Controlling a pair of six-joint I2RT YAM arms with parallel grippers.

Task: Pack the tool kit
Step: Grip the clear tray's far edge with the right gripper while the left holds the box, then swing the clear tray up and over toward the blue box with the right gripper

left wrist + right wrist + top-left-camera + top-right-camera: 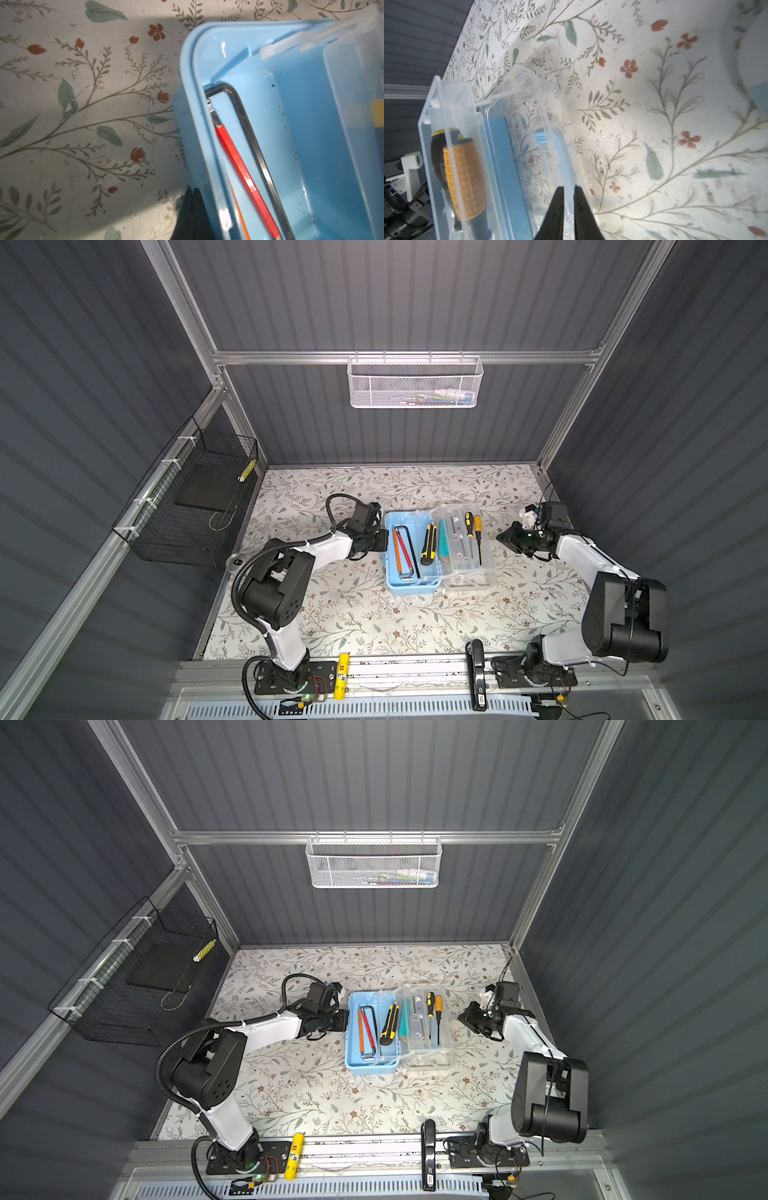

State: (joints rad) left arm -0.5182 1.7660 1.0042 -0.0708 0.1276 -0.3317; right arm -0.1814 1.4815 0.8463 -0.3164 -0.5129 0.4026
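Note:
The tool kit's light-blue box (411,589) (370,1067) stands open at mid-table. It holds hex keys (405,526) (249,133), a red-handled key (404,547) (239,166) and a yellow-black utility knife (429,545) (390,1023). Its clear lid (469,578) (546,104) lies folded out to the right, with screwdrivers (478,526) (465,180) in a clear tray on it. My left gripper (380,540) (193,190) is shut on nothing, against the outside of the box's left wall. My right gripper (500,537) (569,187) is empty, just to the right of the lid.
A white mesh basket (413,383) hangs on the back rail. A black wire basket (187,506) hangs on the left wall. On the front rail lie a yellow glue stick (343,676) and a black stapler-like tool (478,672).

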